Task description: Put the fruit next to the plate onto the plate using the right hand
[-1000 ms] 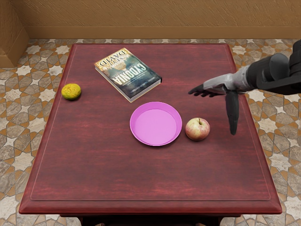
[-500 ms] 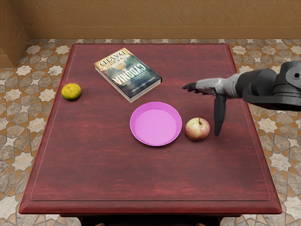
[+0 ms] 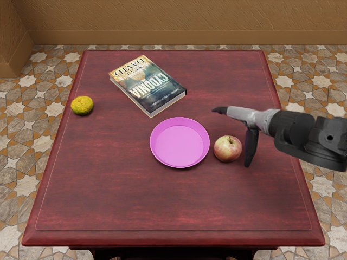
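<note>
Apple [image 3: 227, 148], red and yellow with its stem up, was seen on the table [image 3: 162, 200], just to the right of the plate [image 3: 179, 142] and apart from it by a narrow strip of wood. It was not on the plate. The plate, pink and round, was shown near the middle of the dark red tabletop, with nothing lying in it.

The right hand [image 3: 244, 116] was brought in from the right edge of the picture on a grey and black arm and was held above the table, behind and to the right of the apple. Its fingers [image 3: 219, 110] were stretched out flat toward the left, and its thumb [image 3: 250, 147] was pointed straight down, just beside the apple's right side. Whether the thumb touched the apple could not be told. The hand was spread and nothing was grasped in it.

A book [image 3: 147, 84] was laid flat and askew behind the plate, toward the far left of the table, its cover turned up. A yellow-green fruit [image 3: 82, 105] was placed near the left edge, well apart from the plate and the apple. The table was set on a patterned tile floor.
</note>
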Available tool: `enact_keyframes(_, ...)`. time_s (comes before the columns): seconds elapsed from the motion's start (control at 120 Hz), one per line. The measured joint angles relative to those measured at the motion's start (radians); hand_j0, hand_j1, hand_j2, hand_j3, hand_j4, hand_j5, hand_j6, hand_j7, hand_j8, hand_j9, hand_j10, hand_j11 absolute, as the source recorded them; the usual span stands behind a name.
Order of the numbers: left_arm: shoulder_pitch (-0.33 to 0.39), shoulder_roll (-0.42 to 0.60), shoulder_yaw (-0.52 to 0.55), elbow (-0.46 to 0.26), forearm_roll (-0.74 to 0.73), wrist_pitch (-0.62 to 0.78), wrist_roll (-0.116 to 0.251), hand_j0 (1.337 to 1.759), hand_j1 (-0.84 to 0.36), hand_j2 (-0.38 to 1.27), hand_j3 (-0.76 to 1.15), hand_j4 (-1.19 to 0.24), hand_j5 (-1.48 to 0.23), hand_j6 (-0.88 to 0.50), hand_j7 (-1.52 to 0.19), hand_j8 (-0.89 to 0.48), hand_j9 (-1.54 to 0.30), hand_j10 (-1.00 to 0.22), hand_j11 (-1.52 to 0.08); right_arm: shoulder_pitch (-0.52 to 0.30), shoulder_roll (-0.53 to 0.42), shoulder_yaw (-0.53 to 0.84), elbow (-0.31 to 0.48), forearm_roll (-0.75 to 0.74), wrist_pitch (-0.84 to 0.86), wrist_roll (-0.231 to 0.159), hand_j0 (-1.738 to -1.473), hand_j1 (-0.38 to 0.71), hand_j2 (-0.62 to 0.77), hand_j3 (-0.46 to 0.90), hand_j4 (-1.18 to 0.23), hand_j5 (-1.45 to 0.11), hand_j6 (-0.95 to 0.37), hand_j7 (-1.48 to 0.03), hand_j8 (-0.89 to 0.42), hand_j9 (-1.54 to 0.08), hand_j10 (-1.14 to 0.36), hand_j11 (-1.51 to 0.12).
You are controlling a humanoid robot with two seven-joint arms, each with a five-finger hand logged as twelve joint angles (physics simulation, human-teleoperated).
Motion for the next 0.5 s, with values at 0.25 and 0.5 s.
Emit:
enact_keyframes(0.25, -0.001, 0.000, 0.000, 0.000, 0.000, 0.000, 0.000, 1.658, 0.34, 0.00, 0.00, -0.01, -0.01, -0.01, -0.01, -0.01, -0.01, -0.01, -0.01, -0.046, 0.017, -0.001, 0.004, -0.070, -0.039, 0.000, -1.658, -0.22, -0.02, 0.00, -0.11, -0.14, -0.12, -0.14, -0.11, -0.14, -0.11, -0.14)
enact_keyframes(0.5, 0.000, 0.000, 0.000, 0.000, 0.000, 0.000, 0.000, 1.658, 0.34, 0.00, 0.00, -0.01, -0.01, -0.01, -0.01, -0.01, -0.01, -0.01, -0.01, -0.089, 0.039, 0.000, 0.006, -0.142, -0.075, 0.000, -1.658, -0.19, -0.02, 0.00, -0.13, -0.17, -0.14, -0.17, -0.14, -0.17, -0.13, -0.17)
